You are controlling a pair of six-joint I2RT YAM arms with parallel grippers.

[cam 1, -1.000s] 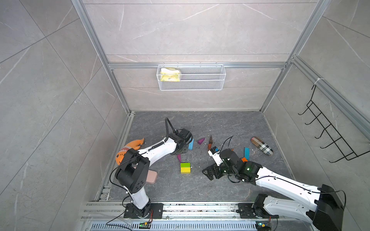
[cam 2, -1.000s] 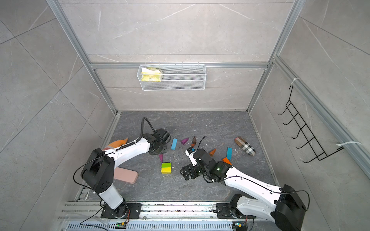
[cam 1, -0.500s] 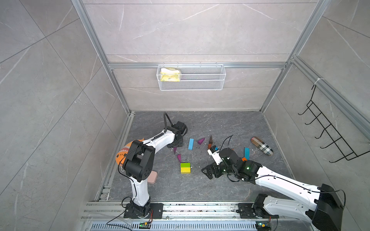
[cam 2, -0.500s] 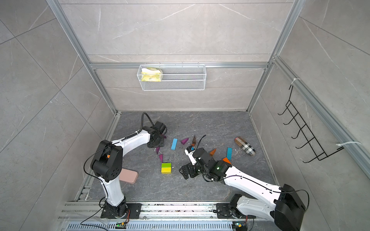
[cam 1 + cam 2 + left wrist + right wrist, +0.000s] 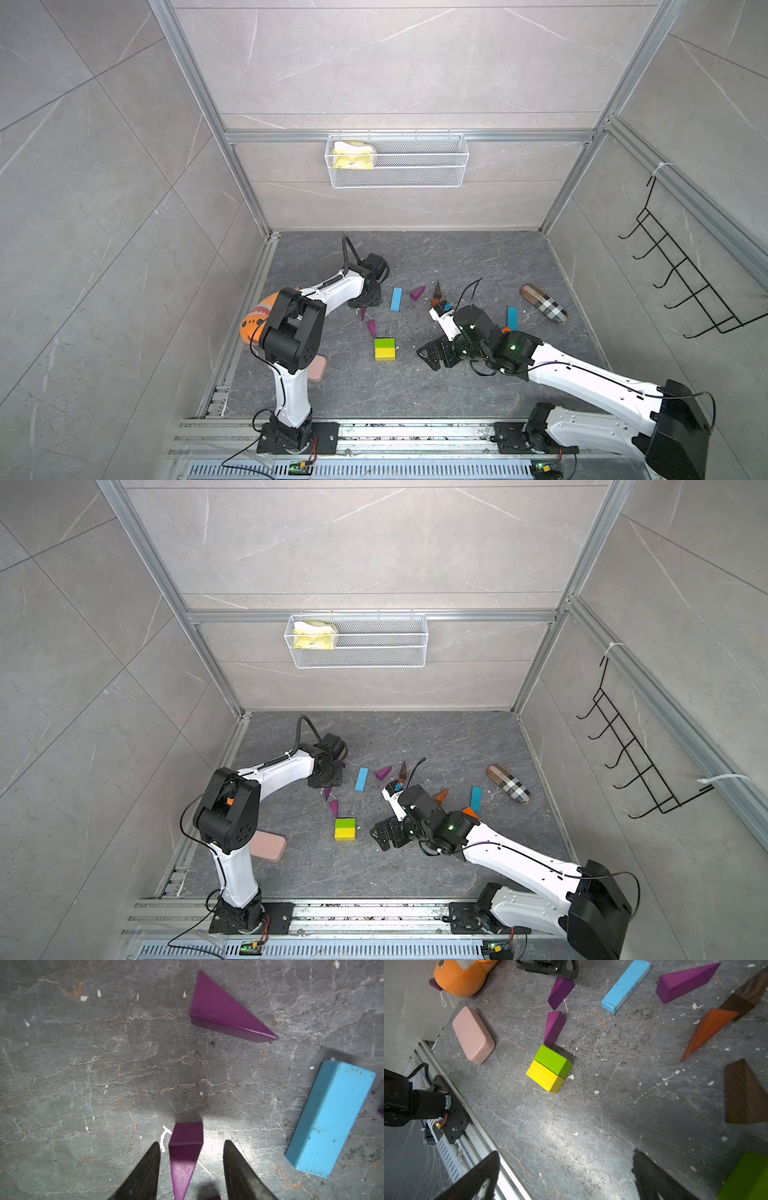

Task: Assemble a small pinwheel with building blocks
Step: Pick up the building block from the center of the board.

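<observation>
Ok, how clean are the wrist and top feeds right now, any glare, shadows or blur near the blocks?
Left wrist: white glare on the floor beside the purple wedge straddled by the left gripper, dark shadow just beyond it. Right wrist: soft sheen mid-floor, green and yellow bricks sharp, the green block at the frame corner blurred. Both top views: even light, no floor glare.

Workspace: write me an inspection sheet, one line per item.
Surface: grey table, flecked with white chips.
Job's things: green brick touching yellow brick; blue bars, purple wedges, orange wedge, brown wedge lie loose.
Clutter: plush fish, pink case, plaid pouch.
Tools: left tool open, astride a purple wedge with gaps both sides; right tool open, empty.
Cables: black loop at each wrist.
Surroundings: wire basket holding a yellow cloth; hook rack on side wall.
</observation>
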